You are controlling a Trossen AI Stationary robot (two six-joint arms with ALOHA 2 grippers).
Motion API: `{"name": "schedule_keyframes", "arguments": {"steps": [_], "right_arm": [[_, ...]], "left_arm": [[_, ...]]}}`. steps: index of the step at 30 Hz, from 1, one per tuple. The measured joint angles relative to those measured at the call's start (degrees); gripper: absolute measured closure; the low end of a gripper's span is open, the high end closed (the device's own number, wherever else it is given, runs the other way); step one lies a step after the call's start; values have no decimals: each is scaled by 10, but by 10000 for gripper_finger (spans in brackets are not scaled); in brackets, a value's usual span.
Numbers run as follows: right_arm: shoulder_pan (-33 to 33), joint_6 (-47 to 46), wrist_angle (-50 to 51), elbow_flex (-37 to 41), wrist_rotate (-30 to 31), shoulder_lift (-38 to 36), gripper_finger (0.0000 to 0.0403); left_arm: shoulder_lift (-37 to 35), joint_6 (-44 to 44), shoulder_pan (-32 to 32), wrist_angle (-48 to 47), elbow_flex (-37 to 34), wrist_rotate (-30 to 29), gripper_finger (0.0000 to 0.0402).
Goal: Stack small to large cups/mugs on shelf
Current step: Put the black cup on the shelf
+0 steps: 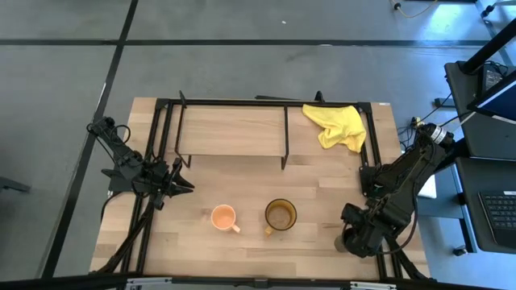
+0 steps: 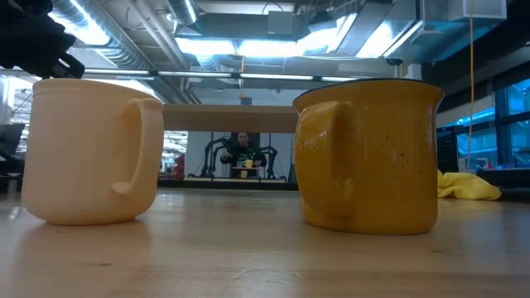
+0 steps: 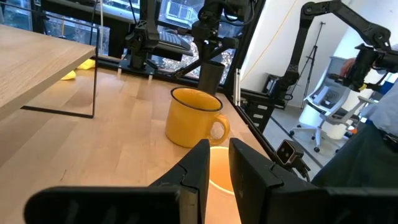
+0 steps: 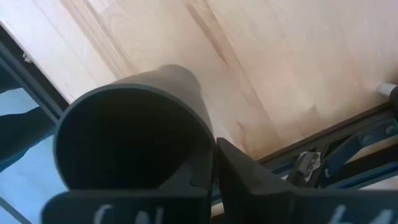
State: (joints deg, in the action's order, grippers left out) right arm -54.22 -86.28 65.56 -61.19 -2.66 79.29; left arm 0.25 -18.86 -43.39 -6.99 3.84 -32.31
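— So, from the left, where was everything?

— The left gripper (image 1: 184, 186) hung over the table's (image 1: 242, 246) left side, its fingers (image 3: 199, 168) a narrow gap apart and holding nothing, pointed toward the peach mug (image 1: 222, 217). That mug stood upright near the front middle, smooth and pale, handle angled toward the front right.

— And the next one?

— Just right of it, not touching, stood the amber mug (image 1: 280, 214), upright, wider, speckled with a dark rim, handle toward the peach mug.

— The shelf?

— Behind both: the shelf (image 1: 234, 129), a light board on thin black rods, long axis running left to right. A yellow cloth (image 1: 339, 125) lay at its right end.

— The black cup?

— At the front right edge, the right gripper (image 1: 355, 239) was clamped on the black cup (image 4: 134, 134), a plain dark cylinder with its mouth facing the wrist camera.
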Motion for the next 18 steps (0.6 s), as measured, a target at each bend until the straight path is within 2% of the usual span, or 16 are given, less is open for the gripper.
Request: {"name": "schedule_keyframes", "arguments": {"steps": [8, 12, 18], "right_arm": [[27, 58, 0, -1, -8, 0, 395], [71, 162, 5, -20, -8, 0, 397], [159, 345, 81, -93, 45, -1, 396]], "left_arm": [[0, 0, 0, 0, 0, 0, 347], [0, 0, 0, 0, 0, 0, 347], [0, 0, 0, 0, 0, 0, 347]]}}
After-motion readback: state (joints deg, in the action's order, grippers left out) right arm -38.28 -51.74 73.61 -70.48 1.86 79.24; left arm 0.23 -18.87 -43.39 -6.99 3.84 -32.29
